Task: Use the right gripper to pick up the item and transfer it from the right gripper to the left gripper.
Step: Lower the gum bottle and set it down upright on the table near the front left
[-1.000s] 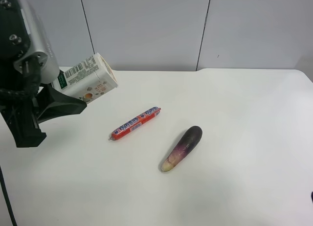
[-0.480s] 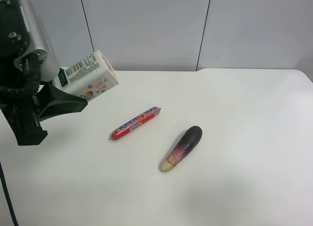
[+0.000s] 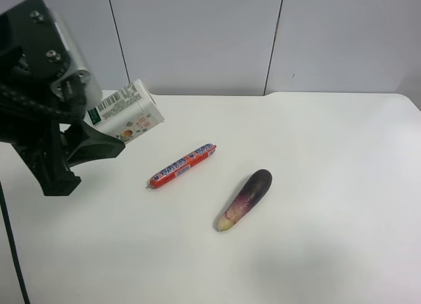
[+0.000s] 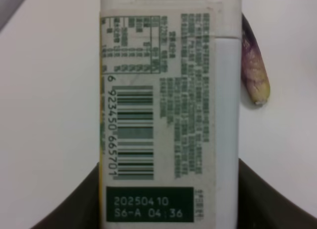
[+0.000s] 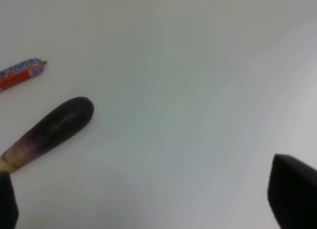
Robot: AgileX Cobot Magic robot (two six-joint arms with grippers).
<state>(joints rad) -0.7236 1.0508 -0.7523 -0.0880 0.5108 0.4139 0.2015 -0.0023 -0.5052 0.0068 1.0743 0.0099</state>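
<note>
The item, a white carton (image 3: 128, 113) with a green label and barcode, is held tilted above the table's far left part by my left gripper (image 3: 108, 129), the silver-grey arm at the exterior high view's left. In the left wrist view the carton (image 4: 168, 115) fills the frame between the black fingers (image 4: 267, 199). My right gripper (image 5: 148, 199) shows only in the right wrist view, its two black fingertips (image 5: 292, 189) wide apart and empty, above the white table near the eggplant. It is out of the exterior high view.
A red sausage stick (image 3: 183, 165) lies mid-table and also shows in the right wrist view (image 5: 20, 74). A purple eggplant (image 3: 245, 199) lies to its right, seen too in the wrist views (image 5: 47, 132) (image 4: 255, 70). The white table (image 3: 329, 185) ends at a grey wall.
The left arm has shifted slightly right and down with the carton still in its fingers. The sausage and eggplant have not moved.
</note>
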